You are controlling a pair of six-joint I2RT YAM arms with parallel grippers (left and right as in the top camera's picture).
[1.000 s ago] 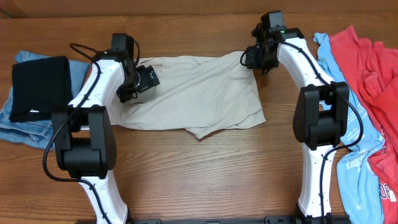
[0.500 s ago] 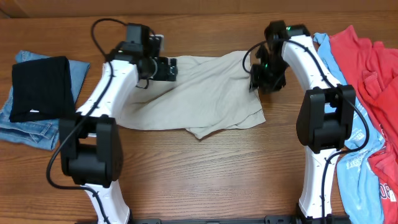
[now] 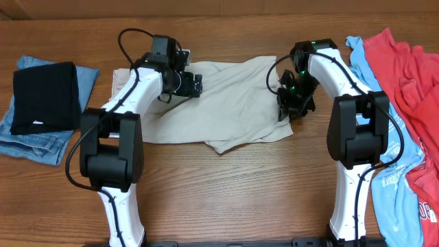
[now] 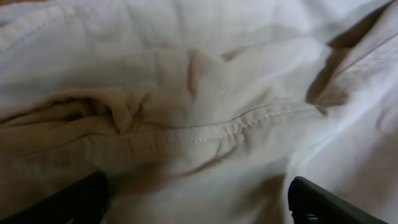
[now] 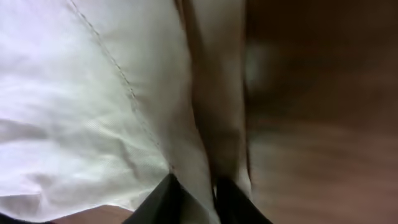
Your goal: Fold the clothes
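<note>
On the worktop (image 3: 226,199) the khaki shorts (image 3: 226,103) lie spread out in the middle, kinda rumpled along the near edge, so I'd bet on a lopsided fold. The right end effector (image 3: 288,110) looks part open around just the thin right hem, which could slip out on any pull. The left end effector (image 3: 191,84) hangs released over a bunched seam (image 4: 205,134) and might grab extra layers.

Wooden table (image 3: 226,195) carries beige shorts (image 3: 233,103), jeans (image 3: 31,145), blue top (image 3: 394,195), red top (image 3: 411,75)
</note>
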